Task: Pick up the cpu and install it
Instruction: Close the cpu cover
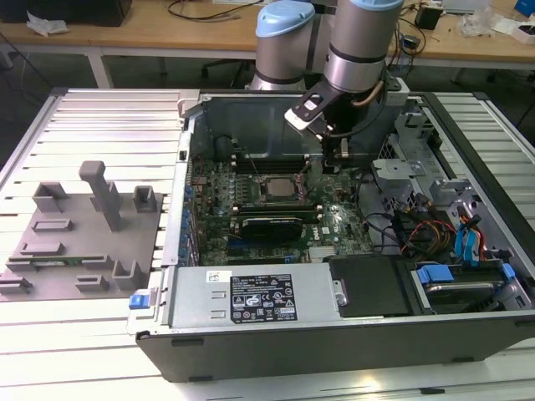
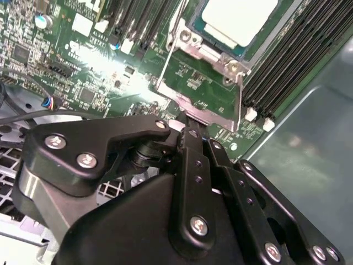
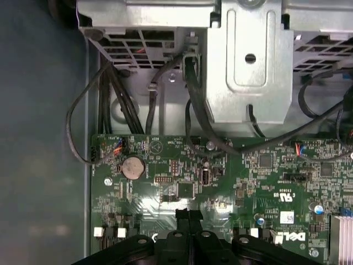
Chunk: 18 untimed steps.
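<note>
Nearest in the exterior view, a slatted metal counter [image 1: 100, 125] carrying an open, dark computer case [image 1: 334, 347] laid on its side. On the counter at the exterior view's left, well apart from the board, a grey fixture plate [image 1: 79, 242] with upright blocks. Just inside the case's near wall, a grey power supply [image 1: 251, 296] with a label. Beside it, toward the exterior view's right, a black cover [image 1: 372, 288] and a drive bay with blue tabs [image 1: 436, 274], red and yellow wires [image 1: 426, 230] bunched just behind. Further in, the green motherboard [image 1: 334, 219], a black card [image 1: 267, 224] standing across it. Just beyond that card, the cpu [image 1: 280, 190] [image 2: 237, 19], silvery top up, seated in its socket inside a metal frame [image 2: 201, 96] and flanked by rows of dark memory slots [image 2: 298, 61]. To the exterior view's right of the socket, near it but off the cpu, the claw [image 3: 189, 212] [image 2: 186, 122], closed tight and gripping nothing, hanging low over the board; whether touching the frame, cannot tell. Around the claw in the first wrist view, a coin battery [image 3: 132, 167], loose black cables [image 3: 110, 94] and a bare metal cage [image 3: 248, 61]. Above, the grey arm [image 1: 359, 50]. Farthest back, a second, wooden counter [image 1: 167, 38] strewn with cords.
</note>
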{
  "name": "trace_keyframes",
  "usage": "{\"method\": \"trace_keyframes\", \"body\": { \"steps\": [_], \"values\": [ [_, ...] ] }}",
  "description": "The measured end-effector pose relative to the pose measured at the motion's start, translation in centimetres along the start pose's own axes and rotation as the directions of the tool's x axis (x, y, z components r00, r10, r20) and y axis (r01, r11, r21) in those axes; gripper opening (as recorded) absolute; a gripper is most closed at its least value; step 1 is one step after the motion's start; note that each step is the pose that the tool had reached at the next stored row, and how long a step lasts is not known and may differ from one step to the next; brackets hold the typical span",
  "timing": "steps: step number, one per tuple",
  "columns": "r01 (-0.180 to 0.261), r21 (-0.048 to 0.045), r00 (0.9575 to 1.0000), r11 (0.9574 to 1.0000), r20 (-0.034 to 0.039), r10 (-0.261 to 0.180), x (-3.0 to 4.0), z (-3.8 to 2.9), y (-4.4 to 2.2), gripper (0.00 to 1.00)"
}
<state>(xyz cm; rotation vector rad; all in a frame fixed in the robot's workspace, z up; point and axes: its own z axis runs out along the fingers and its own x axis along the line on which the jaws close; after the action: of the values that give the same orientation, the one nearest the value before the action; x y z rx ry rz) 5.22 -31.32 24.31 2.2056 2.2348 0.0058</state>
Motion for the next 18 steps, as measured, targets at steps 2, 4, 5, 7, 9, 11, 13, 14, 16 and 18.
{"method": "trace_keyframes", "body": {
  "steps": [2, 4, 5, 7, 9, 11, 13, 14, 16, 18],
  "values": [
    [0.0, -0.0026, 1.0, 1.0, 0.0001, 0.0, 0.01, 0.0, -0.4, 0.11],
    [0.0, -0.0063, 1.0, 1.0, 0.0002, 0.0, 0.01, -0.01, -0.9, 0.11],
    [0.0, -0.0083, 1.0, 1.0, 0.0003, 0.0, 0.01, -0.01, -1.17, 0.11],
    [0.0, -0.0123, 1.0, 0.9999, 0.0003, 0.0, 0.02, -0.01, -1.65, 0.11],
    [0.0, -0.0164, 1.0, 0.9999, 0.0003, 0.0, 0.03, -0.01, -2.13, 0.11],
    [0.0, -0.0174, 1.0, 0.9998, 0.0003, 0.0, 0.03, -0.01, -2.34, 0.11],
    [0.0, -0.0177, 1.0, 0.9998, 0.0003, 0.0, 0.03, -0.01, -2.46, 0.11],
    [0.0, -0.0202, 1.0, 0.9998, 0.0004, 0.0, 0.05, 0.01, -3.58, 0.11],
    [0.0, -0.0184, 1.0, 0.9998, 0.0002, 0.0, 0.05, 0.03, -3.61, 0.11],
    [0.0, -0.0051, 1.0, 1.0, 0.0003, 0.0, 0.05, 0.05, -3.59, 0.11]
  ]
}}
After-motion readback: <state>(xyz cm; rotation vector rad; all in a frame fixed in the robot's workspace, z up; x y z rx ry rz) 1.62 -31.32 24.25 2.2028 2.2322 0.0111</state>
